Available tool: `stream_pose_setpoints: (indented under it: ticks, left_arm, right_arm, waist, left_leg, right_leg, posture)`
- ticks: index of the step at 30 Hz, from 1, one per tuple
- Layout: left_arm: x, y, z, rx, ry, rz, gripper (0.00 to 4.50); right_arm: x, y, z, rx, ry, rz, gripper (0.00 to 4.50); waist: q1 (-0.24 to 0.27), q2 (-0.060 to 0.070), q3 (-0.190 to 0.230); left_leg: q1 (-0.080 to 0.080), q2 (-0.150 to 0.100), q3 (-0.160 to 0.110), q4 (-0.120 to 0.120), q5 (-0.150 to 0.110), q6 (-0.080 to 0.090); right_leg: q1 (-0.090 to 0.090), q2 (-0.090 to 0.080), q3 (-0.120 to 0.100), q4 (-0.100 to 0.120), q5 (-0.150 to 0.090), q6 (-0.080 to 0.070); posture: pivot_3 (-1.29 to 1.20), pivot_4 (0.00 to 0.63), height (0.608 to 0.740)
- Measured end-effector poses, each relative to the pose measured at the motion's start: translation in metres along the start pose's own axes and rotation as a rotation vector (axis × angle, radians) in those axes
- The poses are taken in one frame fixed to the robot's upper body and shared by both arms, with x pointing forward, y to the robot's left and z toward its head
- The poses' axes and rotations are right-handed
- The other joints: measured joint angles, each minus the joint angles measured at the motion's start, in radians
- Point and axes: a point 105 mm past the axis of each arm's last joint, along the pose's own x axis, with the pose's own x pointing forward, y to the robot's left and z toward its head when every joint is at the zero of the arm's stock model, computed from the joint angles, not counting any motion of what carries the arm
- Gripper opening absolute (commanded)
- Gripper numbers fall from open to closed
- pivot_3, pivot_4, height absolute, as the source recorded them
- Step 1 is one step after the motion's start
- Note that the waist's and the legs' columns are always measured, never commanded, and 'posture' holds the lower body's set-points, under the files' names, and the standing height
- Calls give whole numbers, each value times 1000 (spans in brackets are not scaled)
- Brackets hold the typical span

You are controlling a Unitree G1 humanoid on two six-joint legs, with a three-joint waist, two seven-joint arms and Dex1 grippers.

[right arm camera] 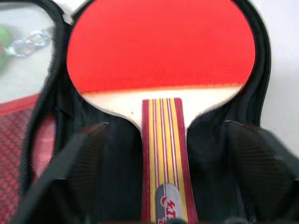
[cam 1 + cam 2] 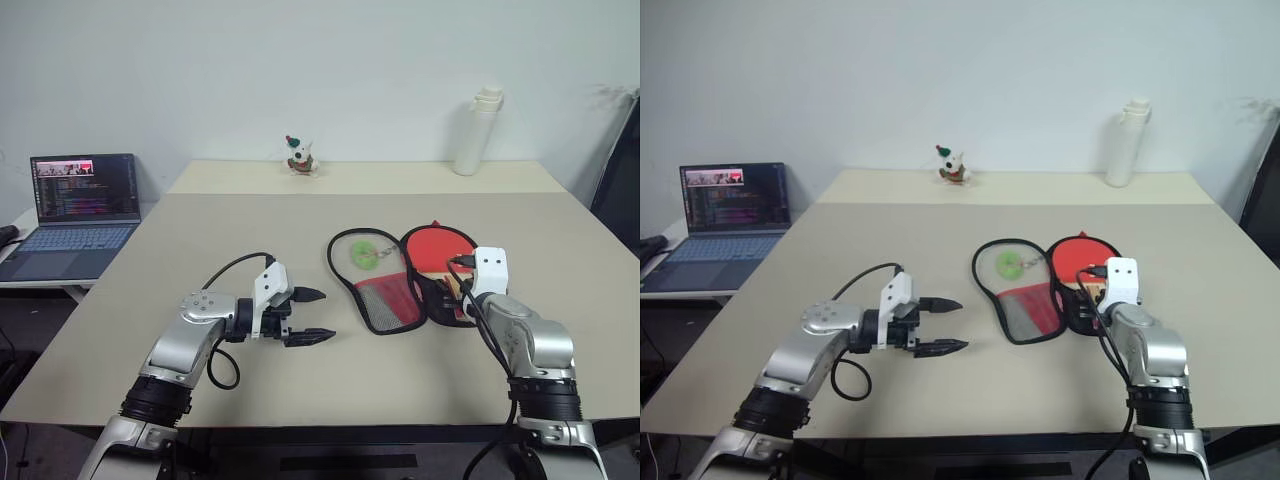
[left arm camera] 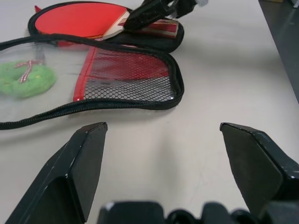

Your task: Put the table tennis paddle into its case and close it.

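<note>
1. Nearest, the left gripper (image 2: 312, 316) hovers over bare counter (image 2: 200, 240), its two black fingers (image 3: 84, 163) spread wide with nothing between them; they point sideways toward the case.
2. Just beyond the left fingertips, apart from them, lies the case (image 2: 385, 290), unzipped and spread open flat on the counter. The flap nearer those fingers shows a red panel with black mesh (image 3: 131, 77) and a see-through part.
3. A green fuzzy charm (image 2: 362, 252) on a small metal ring rests on that open flap, farther from the left fingers than the mesh.
4. The right gripper (image 1: 163, 154) hangs low over the case's other, black-lined half, its fingers (image 1: 84, 163) standing wide on either side of the paddle's handle, not pinching it.
5. The paddle (image 1: 161, 51) lies flat inside that black half, red face up, striped wooden handle (image 1: 163, 154) running back between the right fingers and the round face just ahead of them. The case rim curves around the face.
6. Well beyond both grippers, at the counter's far edge, stand a small toy figure (image 2: 300, 156) and a tall white bottle (image 2: 478, 132).
7. Off to the left, on a separate lower desk, sits an open laptop (image 2: 80, 212).
</note>
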Motion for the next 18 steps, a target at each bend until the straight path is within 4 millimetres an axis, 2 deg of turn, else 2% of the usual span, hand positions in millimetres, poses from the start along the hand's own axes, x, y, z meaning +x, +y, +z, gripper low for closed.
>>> stream_pose_setpoints:
  ticks: [4,7,9,12,17,18]
  left_arm:
    - [1,7,-1,5,15,44,4229]
    - [0,23,-9,1,69,114,3619]
    - [-1,33,-17,-15,109,151,2940]
    - [2,42,-29,-39,156,168,1862]
    - [12,57,-33,-20,196,189,17]
    - [17,61,-33,-18,204,204,17]
  right_arm:
    - [-26,24,22,-56,-60,214,4458]
    - [-51,51,33,-80,-80,435,4500]
    - [-71,65,38,-122,-78,577,4500]
    - [-95,72,46,-172,-84,709,4500]
    - [-112,74,52,-217,-86,788,4500]
    - [-112,73,53,-219,-87,782,4500]
  waist:
    - [1,0,0]
    - [2,0,0]
    - [2,0,0]
    - [3,-1,0]
    - [6,-2,-1]
    - [8,-2,-1]
  left_leg:
    - [0,0,-1,0,0,0]
    - [0,0,-2,1,0,0]
    - [0,0,-2,2,0,0]
    - [0,0,-1,2,0,0]
    - [-1,0,-2,2,0,0]
    - [-1,0,-2,2,0,0]
  right_leg:
    - [0,0,-1,0,0,0]
    - [1,1,-1,1,0,0]
    - [1,1,-1,1,0,0]
    - [1,0,-1,0,0,0]
    - [1,0,-1,-1,0,0]
    - [1,0,-2,0,0,0]
  posture:
    - [0,150,740]
    - [0,150,740]
    - [0,150,740]
    - [0,150,740]
    - [0,150,740]
    - [0,150,740]
